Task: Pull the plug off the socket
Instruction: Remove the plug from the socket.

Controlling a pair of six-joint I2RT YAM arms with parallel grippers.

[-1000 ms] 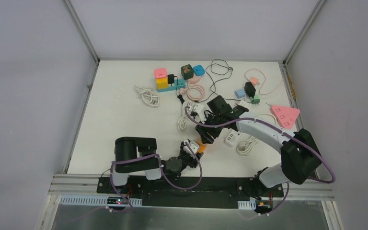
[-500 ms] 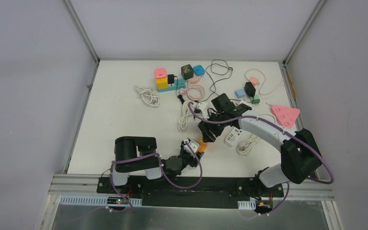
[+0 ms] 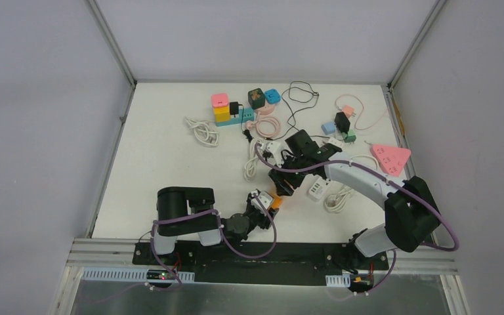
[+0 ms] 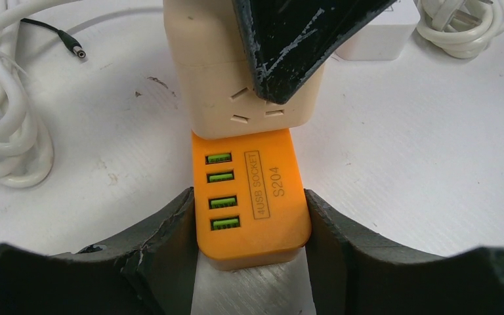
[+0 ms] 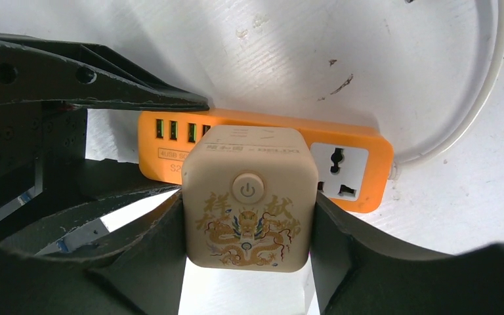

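Since half a second ago the right arm's wrist has swung a little back to the left, while the left arm has stayed put low at the near edge of the table (image 3: 164,157). From the overhead view the right gripper (image 3: 282,184) hangs just beyond the left gripper (image 3: 269,200), the two almost meeting.

Between the left gripper's fingers (image 4: 170,230) sits the USB end of an orange 4-USB socket strip (image 4: 282,164). Both pads press on its long sides, so it is pinched firmly. Its four green ports face up, and the rest of the strip runs out past the fingertips.

Just past those fingertips the cream cube plug (image 4: 236,98) stands on the strip, touching its face, with no gap that I can see. The right gripper (image 5: 248,216) has it clamped: one finger (image 5: 151,256) on each opposite side, the power button and dragon print showing between them. Behind the cube, the strip's universal outlet (image 5: 340,170) shows to one side of the fingers.

A white cable coil (image 4: 6,144) lies out to the left gripper's side. A white charger block (image 3: 316,189) lies near the right gripper
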